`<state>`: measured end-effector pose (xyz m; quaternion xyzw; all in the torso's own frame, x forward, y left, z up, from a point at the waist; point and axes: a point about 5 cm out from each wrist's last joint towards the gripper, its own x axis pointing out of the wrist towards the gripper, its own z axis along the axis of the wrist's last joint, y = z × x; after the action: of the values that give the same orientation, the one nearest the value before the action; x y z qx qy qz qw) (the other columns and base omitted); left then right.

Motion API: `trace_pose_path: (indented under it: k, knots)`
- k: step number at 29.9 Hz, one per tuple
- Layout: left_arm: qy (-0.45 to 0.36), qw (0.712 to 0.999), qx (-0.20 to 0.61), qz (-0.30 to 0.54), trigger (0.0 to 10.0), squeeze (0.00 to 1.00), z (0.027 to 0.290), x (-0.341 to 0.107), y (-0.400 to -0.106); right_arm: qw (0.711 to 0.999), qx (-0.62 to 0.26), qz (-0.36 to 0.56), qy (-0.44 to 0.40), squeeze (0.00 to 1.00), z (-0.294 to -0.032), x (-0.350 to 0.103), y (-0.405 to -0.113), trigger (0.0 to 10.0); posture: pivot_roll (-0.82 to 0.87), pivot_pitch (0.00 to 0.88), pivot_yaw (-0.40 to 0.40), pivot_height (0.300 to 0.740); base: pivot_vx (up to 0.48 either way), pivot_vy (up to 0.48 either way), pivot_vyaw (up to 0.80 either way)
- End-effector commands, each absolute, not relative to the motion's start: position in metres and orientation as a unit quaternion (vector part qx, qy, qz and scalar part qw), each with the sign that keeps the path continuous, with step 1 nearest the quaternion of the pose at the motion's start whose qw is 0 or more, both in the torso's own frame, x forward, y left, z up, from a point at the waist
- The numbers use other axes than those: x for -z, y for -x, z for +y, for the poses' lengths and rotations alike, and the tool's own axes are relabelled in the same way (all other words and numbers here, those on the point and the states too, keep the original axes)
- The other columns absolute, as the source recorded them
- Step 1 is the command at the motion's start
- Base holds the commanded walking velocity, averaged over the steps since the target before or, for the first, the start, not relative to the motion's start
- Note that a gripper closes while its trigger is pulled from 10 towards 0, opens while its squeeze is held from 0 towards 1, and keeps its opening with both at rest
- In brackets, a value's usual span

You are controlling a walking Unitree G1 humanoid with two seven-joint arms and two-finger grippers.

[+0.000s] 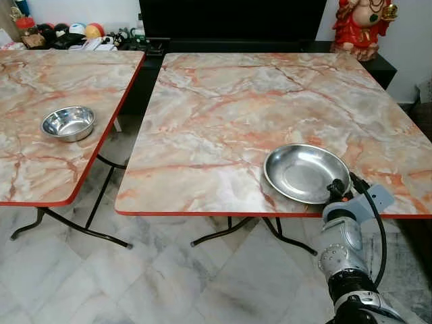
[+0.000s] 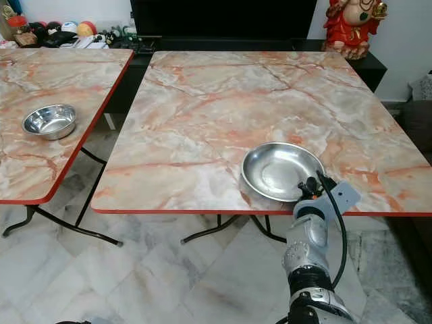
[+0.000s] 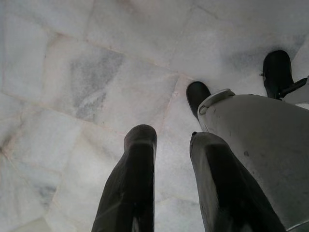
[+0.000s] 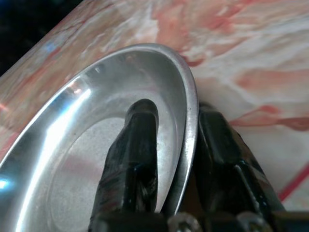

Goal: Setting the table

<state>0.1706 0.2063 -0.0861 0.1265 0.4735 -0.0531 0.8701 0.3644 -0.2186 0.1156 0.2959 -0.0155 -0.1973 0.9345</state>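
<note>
At the near edge of the right desk [image 1: 223,121]: steel plate [image 1: 304,172], my right gripper [image 4: 176,145] open across its rim for placing. Left gripper [image 3: 176,179] parted, empty, idle above floor.

Head cams look down on tables [image 1: 223,128]; wrist cams close-up.

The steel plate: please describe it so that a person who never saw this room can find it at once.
Of the two marble-patterned tables, look at the right table, the one before the dark cabinet. The steel plate lies at its near edge, toward the right corner, with the right tool open astride its rim. It is wide and shallow, unlike the small deep steel bowl on the left table.
</note>
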Motion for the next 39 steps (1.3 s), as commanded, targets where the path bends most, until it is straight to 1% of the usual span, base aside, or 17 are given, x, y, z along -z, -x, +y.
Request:
trace_pose_path:
  k: [1,2,3,4,9,10,11,13,14,15,17,24,27,29,30,32,39]
  knots:
    - [-0.128,0.865,0.058,0.482,10.0,0.00,0.206,0.089,-0.164,0.931,0.210,-0.024,-0.296,0.69,-0.225,-0.119,-0.365,10.0,0.01,0.143,-0.014,0.740,0.000,0.000,0.00]
    - [-0.128,0.865,0.059,0.482,10.0,0.00,0.206,0.089,-0.164,0.932,0.217,-0.023,-0.291,0.76,-0.227,-0.118,-0.364,10.0,0.01,0.143,-0.014,0.740,0.000,0.000,0.00]
    - [-0.128,0.865,0.059,0.482,10.0,0.00,0.206,0.089,-0.164,0.932,0.221,-0.022,-0.287,0.76,-0.229,-0.117,-0.363,10.0,0.01,0.143,-0.014,0.740,0.000,0.000,0.00]
    - [-0.127,0.865,0.059,0.482,10.0,0.00,0.206,0.089,-0.164,0.931,0.226,-0.019,-0.285,0.73,-0.230,-0.116,-0.363,10.0,0.01,0.144,-0.013,0.740,0.000,0.000,0.00]
    - [-0.127,0.865,0.061,0.481,10.0,0.00,0.205,0.089,-0.164,0.931,0.226,-0.022,-0.286,0.73,-0.233,-0.116,-0.362,10.0,0.01,0.144,-0.014,0.740,0.000,0.000,0.00]
    - [-0.128,0.865,0.061,0.481,10.0,0.00,0.205,0.089,-0.164,0.931,0.225,-0.022,-0.285,0.71,-0.233,-0.116,-0.362,10.0,0.01,0.144,-0.014,0.740,0.000,0.000,0.00]
    - [-0.128,0.865,0.061,0.482,10.0,0.00,0.205,0.089,-0.164,0.932,0.223,-0.023,-0.286,0.65,-0.233,-0.117,-0.362,10.0,0.01,0.144,-0.014,0.740,0.000,0.000,0.00]
    - [-0.128,0.865,0.062,0.482,10.0,0.00,0.205,0.089,-0.164,0.932,0.219,-0.024,-0.286,0.62,-0.232,-0.118,-0.363,10.0,0.01,0.144,-0.014,0.740,0.000,0.000,0.00]
    - [-0.128,0.865,0.062,0.482,10.0,0.00,0.205,0.089,-0.164,0.932,0.217,-0.026,-0.288,0.44,-0.232,-0.118,-0.364,10.0,0.01,0.142,-0.013,0.740,0.000,0.000,0.00]
    - [-0.128,0.865,0.062,0.482,10.0,0.00,0.205,0.089,-0.164,0.932,0.217,-0.027,-0.289,0.40,-0.232,-0.119,-0.364,10.0,0.01,0.142,-0.013,0.740,0.000,0.000,0.00]
    - [-0.128,0.865,0.061,0.482,10.0,0.00,0.205,0.089,-0.164,0.933,0.219,-0.032,-0.285,0.00,-0.231,-0.121,-0.365,10.0,0.01,0.143,-0.013,0.740,0.000,0.000,0.00]
    - [-0.129,0.862,0.065,0.486,10.0,0.00,0.204,0.090,-0.162,0.934,0.239,-0.070,-0.257,0.00,-0.236,-0.125,-0.358,10.0,0.01,0.143,-0.016,0.740,0.000,0.000,0.00]
    - [-0.127,0.863,0.065,0.485,10.0,0.00,0.203,0.090,-0.162,0.930,0.259,-0.099,-0.240,0.00,-0.243,-0.128,-0.352,10.0,0.01,0.143,-0.017,0.740,0.000,0.000,0.00]
    - [-0.134,0.868,0.055,0.474,10.0,0.00,0.204,0.089,-0.164,0.928,0.255,-0.139,-0.234,0.00,-0.246,-0.139,-0.349,10.0,0.00,0.138,-0.018,0.740,0.000,0.000,0.00]
    - [-0.134,0.868,0.055,0.474,10.0,0.00,0.204,0.089,-0.164,0.928,0.255,-0.139,-0.234,0.00,-0.246,-0.139,-0.349,10.0,0.00,0.138,-0.018,0.740,0.000,0.000,0.00]
    - [-0.138,0.871,0.046,0.468,10.0,0.00,0.206,0.088,-0.166,0.934,0.240,-0.159,-0.212,0.00,-0.245,-0.146,-0.349,10.0,0.00,0.138,-0.018,0.740,0.000,0.000,0.00]
    - [-0.140,0.876,0.021,0.461,10.0,0.00,0.213,0.085,-0.169,0.957,0.184,-0.160,-0.154,0.00,-0.230,-0.148,-0.349,10.0,0.00,0.121,-0.023,0.740,0.000,0.000,0.00]
